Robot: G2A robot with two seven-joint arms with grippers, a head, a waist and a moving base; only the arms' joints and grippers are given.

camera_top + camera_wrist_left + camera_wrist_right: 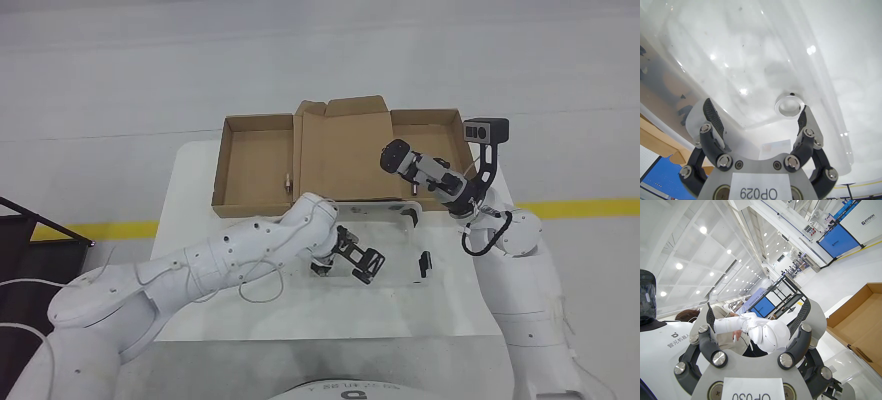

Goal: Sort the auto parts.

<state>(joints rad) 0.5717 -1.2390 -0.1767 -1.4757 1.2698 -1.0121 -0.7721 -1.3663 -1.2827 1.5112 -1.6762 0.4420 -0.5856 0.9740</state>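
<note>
A silver metal ring [789, 105] with a small set screw lies on the bottom of a clear plastic tray [753, 47]. My left gripper [756, 105] is open over the tray, and its fingertips are well above the ring. In the top view the left gripper [362, 262] is over the tray [400, 207] at the table's middle. My right gripper [393, 157] is raised above the cardboard box [345, 150]. The right gripper [758, 303] is open, tilted upward, with nothing between its fingers.
The open cardboard box has two open compartments at the back of the white table [190, 190]. A small part [287, 182] lies in its left compartment [250, 165]. A small black part [424, 263] rests by the tray's right edge. The box [857, 323] and tray [848, 370] are below the right gripper.
</note>
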